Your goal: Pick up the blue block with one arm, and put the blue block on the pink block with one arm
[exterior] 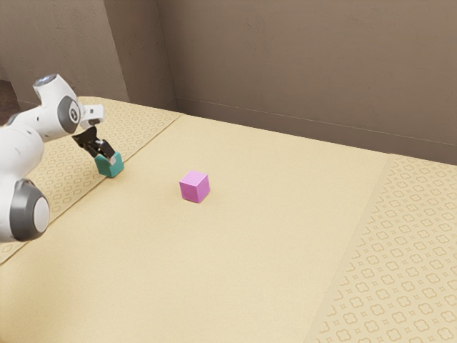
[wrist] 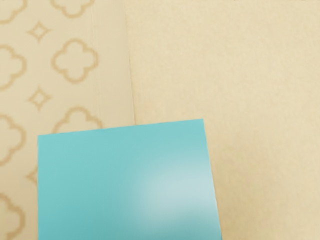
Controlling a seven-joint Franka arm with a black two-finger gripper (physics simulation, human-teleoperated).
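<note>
teal-blue block (exterior: 111,166) sits right under the claw (exterior: 104,151), at its tip; whether it's gripped, i cannot tell.

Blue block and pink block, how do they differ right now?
The blue block is teal-blue; the pink block is magenta. The blue block sits right under the gripper; the pink block stands alone, untouched. The blue block is at the patterned strip's edge; the pink block is on plain tabletop. Both are similar small cubes.
</note>
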